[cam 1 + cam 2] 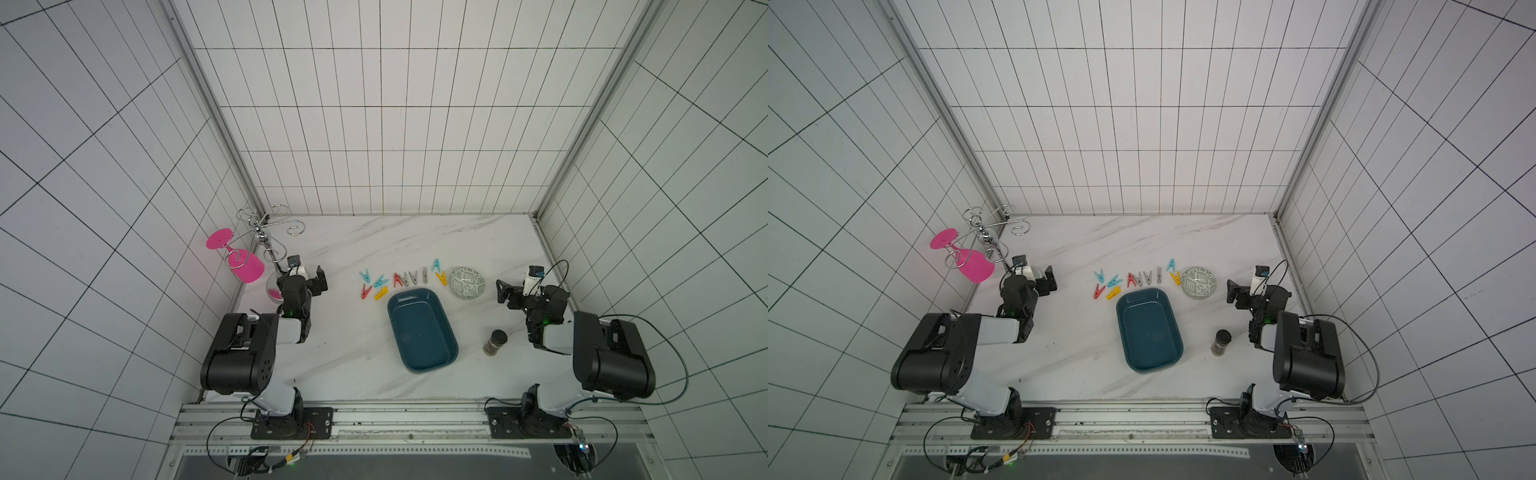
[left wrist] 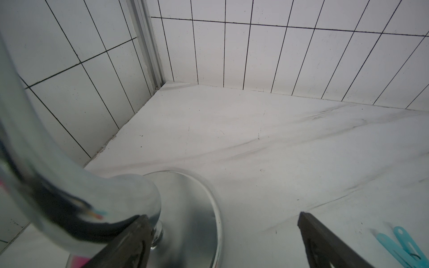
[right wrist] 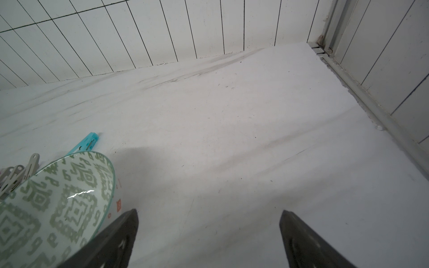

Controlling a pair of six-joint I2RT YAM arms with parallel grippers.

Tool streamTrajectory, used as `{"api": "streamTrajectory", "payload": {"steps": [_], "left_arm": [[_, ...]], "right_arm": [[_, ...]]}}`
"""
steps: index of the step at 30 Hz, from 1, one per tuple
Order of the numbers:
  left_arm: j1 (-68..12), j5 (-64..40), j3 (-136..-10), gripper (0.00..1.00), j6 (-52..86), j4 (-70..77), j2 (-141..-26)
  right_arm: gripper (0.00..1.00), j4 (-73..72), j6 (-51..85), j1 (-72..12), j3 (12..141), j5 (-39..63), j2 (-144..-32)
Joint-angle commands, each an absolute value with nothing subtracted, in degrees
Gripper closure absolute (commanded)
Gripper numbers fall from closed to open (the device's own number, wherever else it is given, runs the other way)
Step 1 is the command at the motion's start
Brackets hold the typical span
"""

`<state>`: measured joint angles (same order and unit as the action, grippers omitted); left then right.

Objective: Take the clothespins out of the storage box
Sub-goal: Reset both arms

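Note:
The dark teal storage box (image 1: 422, 330) (image 1: 1148, 330) stands mid-table with nothing visible inside it. Several clothespins (image 1: 380, 294) (image 1: 1113, 294) in grey, red, yellow and light blue lie in a loose row on the marble just behind it. My left gripper (image 1: 318, 281) (image 2: 222, 215) hovers open at the left, beside a chrome rack, well clear of the pins; a light blue clothespin (image 2: 404, 246) shows at its view's edge. At the right, my right gripper (image 1: 505, 291) (image 3: 209, 211) is open and empty next to the bowl.
A green-white patterned bowl (image 1: 467, 282) (image 3: 58, 204) sits right of the pin row. A chrome glass rack (image 1: 266, 237) holding a pink glass (image 1: 245, 266) stands at the back left, its base (image 2: 185, 208) close to my left fingers. A dark-lidded jar (image 1: 494, 343) stands right of the box.

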<state>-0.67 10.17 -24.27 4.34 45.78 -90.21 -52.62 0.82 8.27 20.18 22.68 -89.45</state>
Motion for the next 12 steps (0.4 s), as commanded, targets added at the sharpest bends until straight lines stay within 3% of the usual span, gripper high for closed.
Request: {"api": "streamTrajectory", "payload": {"steps": [1,12], "left_arm": [[-0.2,9.1,-25.7,0.01,4.9,44.8,-89.7],[-0.1,9.1,-25.5,0.01,4.9,44.8,-89.5]], "right_arm": [[0.01,-50.6,-0.2,7.0,23.0,20.3,-88.7],[0.02,-48.4,-1.1,4.8,23.8,15.4,-88.3]]}}
